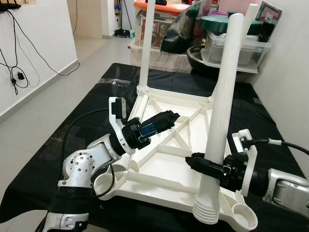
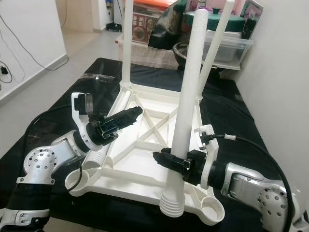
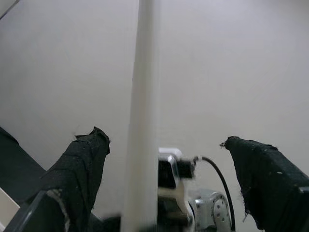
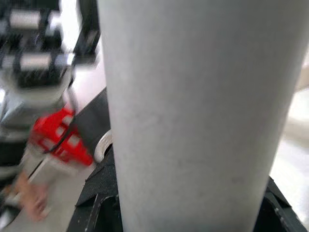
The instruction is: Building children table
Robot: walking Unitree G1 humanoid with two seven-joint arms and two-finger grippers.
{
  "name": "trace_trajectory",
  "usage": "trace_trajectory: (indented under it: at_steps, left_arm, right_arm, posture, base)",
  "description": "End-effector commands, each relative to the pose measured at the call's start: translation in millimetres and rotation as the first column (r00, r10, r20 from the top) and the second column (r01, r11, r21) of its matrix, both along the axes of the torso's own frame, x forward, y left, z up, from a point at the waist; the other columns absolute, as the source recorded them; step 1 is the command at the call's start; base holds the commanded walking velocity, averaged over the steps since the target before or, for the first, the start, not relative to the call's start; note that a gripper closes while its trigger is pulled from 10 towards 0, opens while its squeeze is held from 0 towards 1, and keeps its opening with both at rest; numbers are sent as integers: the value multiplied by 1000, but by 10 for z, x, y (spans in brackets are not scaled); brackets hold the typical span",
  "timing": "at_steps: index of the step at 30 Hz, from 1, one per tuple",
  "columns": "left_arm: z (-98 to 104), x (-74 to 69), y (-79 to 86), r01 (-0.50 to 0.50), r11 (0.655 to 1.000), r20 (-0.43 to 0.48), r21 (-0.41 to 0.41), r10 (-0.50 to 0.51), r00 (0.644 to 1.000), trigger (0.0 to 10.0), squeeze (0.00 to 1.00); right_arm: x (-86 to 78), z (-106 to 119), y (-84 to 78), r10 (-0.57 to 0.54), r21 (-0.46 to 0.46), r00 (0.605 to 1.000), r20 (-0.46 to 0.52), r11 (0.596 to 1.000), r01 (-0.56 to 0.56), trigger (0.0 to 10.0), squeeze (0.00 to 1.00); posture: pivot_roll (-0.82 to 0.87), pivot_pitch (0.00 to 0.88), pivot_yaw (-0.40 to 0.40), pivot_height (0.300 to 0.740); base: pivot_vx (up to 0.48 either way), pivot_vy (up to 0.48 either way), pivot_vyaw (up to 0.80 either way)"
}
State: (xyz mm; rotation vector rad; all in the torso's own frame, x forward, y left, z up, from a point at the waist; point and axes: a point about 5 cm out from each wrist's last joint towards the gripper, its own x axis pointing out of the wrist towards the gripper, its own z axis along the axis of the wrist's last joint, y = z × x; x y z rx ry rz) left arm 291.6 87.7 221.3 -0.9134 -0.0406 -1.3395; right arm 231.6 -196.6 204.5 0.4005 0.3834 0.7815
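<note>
Main risk is at the near corner. The right gripper (image 1: 208,166) has its jaws clamped on the loose leg (image 1: 223,104), low down, just above its ribbed end. That ribbed end sits outside the frame edge, beside the near-right socket (image 1: 244,216), not in it. The leg is long and held near the bottom, so any tilt swings the top a lot. I'd expect it to twist in the grip, or catch on the socket rim and jam at an angle. Pushing down off-centre could also shove the whole tabletop (image 1: 164,164) along the black cloth (image 1: 58,145).

The left gripper (image 1: 169,117) is over the middle ribs, jaws apart and holding nothing, so nothing steadies the frame. Its wrist view shows a leg between the open fingers (image 3: 79,169), not gripped.

The table itself is white plastic, upside down on the cloth-covered desk. It has crossed stiffening ribs and round sockets at the corners. The near-left socket (image 1: 105,186) has no leg in it.

Farther back, one leg (image 1: 146,46) stands upright in the far-left corner and another stands in the far-right corner (image 2: 214,43). So I'd call it about half done.

Behind the desk there are storage boxes (image 1: 236,48) and clutter, close to the top of the held leg if it swings.
</note>
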Motion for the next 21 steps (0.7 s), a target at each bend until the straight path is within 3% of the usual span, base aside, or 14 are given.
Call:
trace_trajectory:
  at_steps: [1,2,3,5,6,8,10,11,13,16,18,21]
  left_arm:
    - [37,3,16,-13,1000,25,16,12,1000,10000,0]
    - [37,3,16,-13,1000,25,16,12,1000,10000,0]
    - [-27,10,15,-38,996,35,76,35,999,10000,0]
    - [-27,10,15,-38,996,35,76,35,999,10000,0]
    - [-88,-23,16,-34,992,43,121,29,999,10000,0]
    - [-88,-23,16,-34,992,43,121,29,999,10000,0]
    - [-184,-93,-5,-24,978,63,209,11,998,10000,0]
    - [-184,-93,-5,-24,978,63,209,11,998,10000,0]
    - [-257,-159,-25,5,952,106,307,-39,994,10000,0]
    - [-302,-182,-27,19,936,121,351,-65,990,10000,0]
    - [-379,-181,-37,27,912,138,408,-91,986,10000,0]
    - [-399,-172,-43,25,906,142,423,-94,985,10000,0]
  right_arm:
    - [63,78,-73,-64,7,997,50,998,64,0,0]
    - [63,78,-73,-64,7,997,50,998,64,0,0]
    - [187,141,-159,-172,40,981,89,985,169,0,0]
    - [187,141,-159,-172,40,981,89,985,169,0,0]
    - [304,198,-186,-274,81,952,134,961,266,0,0]
    - [304,198,-186,-274,81,952,134,961,266,0,0]
    - [466,272,-124,-402,165,897,182,912,375,0,0]
    - [466,272,-124,-402,165,897,182,912,375,0,0]
    - [565,345,38,-436,195,872,224,896,398,0,0]
    - [591,386,115,-429,204,871,242,900,386,0,0]
    - [591,461,248,-388,218,879,275,916,336,0,0]
    - [581,480,288,-369,222,885,284,923,314,0,0]
  posture:
    - [105,0,-112,740]
    - [105,0,-112,740]
    - [111,0,-113,740]
    - [111,0,-113,740]
    - [110,0,-114,740]
    - [110,0,-114,740]
    - [121,0,-109,740]
    - [121,0,-109,740]
    - [131,0,-101,740]
    - [129,0,-100,740]
    - [120,0,-98,740]
    - [117,0,-96,740]
  base:
    - [0,0,0]
    - [0,0,0]
    - [0,0,0]
    - [0,0,0]
    - [0,0,0]
    - [0,0,0]
    - [0,0,0]
    - [0,0,0]
    - [0,0,0]
    - [0,0,0]
    - [0,0,0]
    - [0,0,0]
